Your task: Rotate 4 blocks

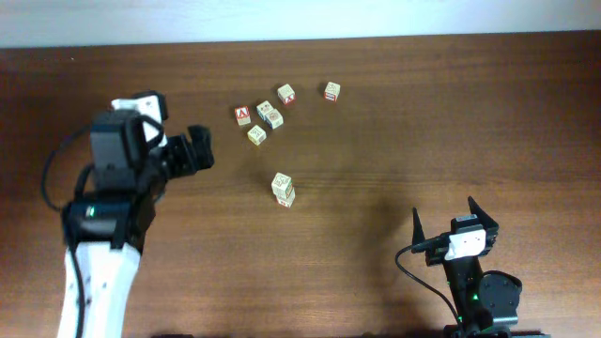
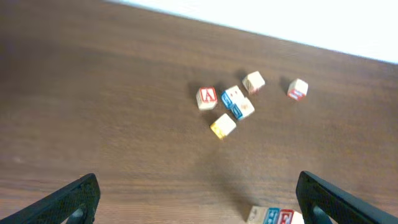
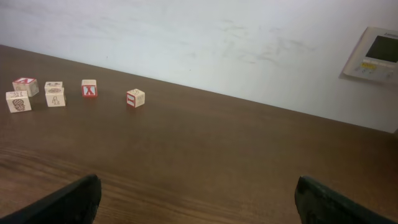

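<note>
Dark wood desk [image 1: 423,113] under a pale wall. Blocks [image 1: 272,118] scattered near eleven o'clock, untouched. Left pincer [image 1: 207,150] at their eight o'clock, right pincer [image 1: 443,214] at five, both gaping, empty. Seemingly the retreat step; next calls for bringing the left arm to rest.

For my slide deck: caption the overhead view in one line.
Alphabet blocks lie scattered on a wooden table; the left hand and right hand are open, touching none.

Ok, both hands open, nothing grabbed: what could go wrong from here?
1. The blue-faced block sits pressed against a pale block and close to the red A cube. The wide-open left hand could knock those neighbours aside.
2. The two blocks nearer the middle touch, so turning one may drag the other.
</note>
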### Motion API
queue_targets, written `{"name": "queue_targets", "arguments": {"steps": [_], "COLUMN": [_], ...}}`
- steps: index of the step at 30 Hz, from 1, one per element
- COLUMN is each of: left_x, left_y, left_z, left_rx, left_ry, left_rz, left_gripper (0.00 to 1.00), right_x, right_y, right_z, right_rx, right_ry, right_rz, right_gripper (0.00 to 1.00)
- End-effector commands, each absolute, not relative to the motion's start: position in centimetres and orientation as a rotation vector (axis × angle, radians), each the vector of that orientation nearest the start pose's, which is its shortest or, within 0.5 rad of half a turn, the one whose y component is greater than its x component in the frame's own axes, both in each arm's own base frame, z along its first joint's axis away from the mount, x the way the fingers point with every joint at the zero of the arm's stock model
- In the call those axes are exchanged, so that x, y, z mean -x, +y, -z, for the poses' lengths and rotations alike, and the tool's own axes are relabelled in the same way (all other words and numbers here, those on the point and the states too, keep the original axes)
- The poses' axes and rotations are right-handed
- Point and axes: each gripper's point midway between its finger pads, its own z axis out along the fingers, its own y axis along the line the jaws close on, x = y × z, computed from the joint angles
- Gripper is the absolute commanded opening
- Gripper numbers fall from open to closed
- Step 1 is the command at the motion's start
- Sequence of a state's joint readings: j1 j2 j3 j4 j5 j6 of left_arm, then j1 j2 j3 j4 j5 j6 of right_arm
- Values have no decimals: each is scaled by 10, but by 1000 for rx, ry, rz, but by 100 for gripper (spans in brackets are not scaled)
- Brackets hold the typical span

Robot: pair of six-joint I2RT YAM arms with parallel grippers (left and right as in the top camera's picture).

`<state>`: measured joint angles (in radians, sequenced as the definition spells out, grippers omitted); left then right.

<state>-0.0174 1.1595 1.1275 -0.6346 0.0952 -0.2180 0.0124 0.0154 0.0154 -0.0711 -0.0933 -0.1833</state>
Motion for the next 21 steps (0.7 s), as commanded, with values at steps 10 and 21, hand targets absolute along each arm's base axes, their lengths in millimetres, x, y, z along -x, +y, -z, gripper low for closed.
{"name": "queue_targets", "arguments": {"steps": [10, 21], "left_x": [-278, -254], "left_y": [-13, -12], "left_z": [-231, -192], "left_rx": [-4, -187], "left_ry": [1858, 1629], "left_rz": [93, -72], "left_gripper": [99, 99], "right_x": [-246, -246], "right_y": [14, 14], "right_z": [-158, -158], "right_rx": [212, 212], "right_ry": [1626, 1626], "right_rz": [74, 74], "right_gripper": [99, 99]}}
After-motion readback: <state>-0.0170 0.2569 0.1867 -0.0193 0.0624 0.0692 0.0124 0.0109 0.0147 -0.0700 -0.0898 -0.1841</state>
